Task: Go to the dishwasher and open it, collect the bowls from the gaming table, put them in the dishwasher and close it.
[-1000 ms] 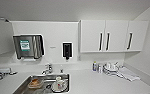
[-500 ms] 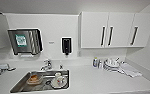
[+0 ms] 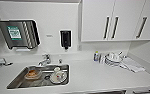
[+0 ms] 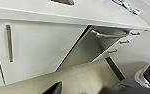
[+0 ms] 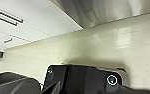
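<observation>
The stainless-steel-fronted dishwasher [image 4: 91, 47] was seen shut at centre frame, below the white countertop [image 3: 98, 75]. Neither pincer's state could be told.

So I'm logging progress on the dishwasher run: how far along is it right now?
The robot is at the kitchen counter, facing the sink. In the left wrist view the dishwasher door is shut, flush with the white cabinets, so opening has not begun yet. Still left: opening it, collecting the bowls, loading them and closing up.
</observation>
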`<state>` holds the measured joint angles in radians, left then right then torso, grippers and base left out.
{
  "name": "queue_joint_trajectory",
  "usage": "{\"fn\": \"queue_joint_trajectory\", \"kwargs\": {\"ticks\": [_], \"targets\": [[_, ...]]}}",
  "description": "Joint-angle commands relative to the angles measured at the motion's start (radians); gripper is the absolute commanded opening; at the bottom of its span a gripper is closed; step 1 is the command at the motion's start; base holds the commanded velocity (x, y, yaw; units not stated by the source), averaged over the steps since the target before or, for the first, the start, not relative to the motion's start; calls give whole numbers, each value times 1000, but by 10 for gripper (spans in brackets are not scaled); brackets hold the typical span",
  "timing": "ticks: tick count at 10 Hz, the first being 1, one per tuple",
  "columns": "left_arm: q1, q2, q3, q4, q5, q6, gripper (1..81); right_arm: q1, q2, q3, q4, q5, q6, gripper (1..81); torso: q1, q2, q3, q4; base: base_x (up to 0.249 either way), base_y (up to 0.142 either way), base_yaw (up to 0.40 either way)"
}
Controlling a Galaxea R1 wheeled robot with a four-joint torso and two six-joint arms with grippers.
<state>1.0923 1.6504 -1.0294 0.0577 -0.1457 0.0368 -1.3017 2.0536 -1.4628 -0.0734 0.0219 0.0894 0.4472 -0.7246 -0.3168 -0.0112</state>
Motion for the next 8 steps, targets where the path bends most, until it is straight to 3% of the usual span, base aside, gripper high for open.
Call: {"fn": "queue_joint_trajectory", "kwargs": {"ticks": [1, 2, 3, 8], "targets": [[-133, -66, 115, 22, 141, 3, 811, 84, -65, 23, 14, -34, 32, 811, 63, -98, -54, 0, 0, 0, 0], [-160, -67, 123, 21, 170, 3, 811, 89, -68, 23, 14, -33, 44, 811, 84, -129, -59, 0, 0, 0, 0], [-182, -66, 132, 19, 202, 3, 811, 94, -67, 21, 14, -33, 55, 811, 109, -170, -29, 0, 0, 0, 0], [-252, -70, 179, 19, 302, 3, 811, 94, -48, 6, 15, -31, 76, 811, 218, -341, -39, 0, 0, 0, 0]]}}
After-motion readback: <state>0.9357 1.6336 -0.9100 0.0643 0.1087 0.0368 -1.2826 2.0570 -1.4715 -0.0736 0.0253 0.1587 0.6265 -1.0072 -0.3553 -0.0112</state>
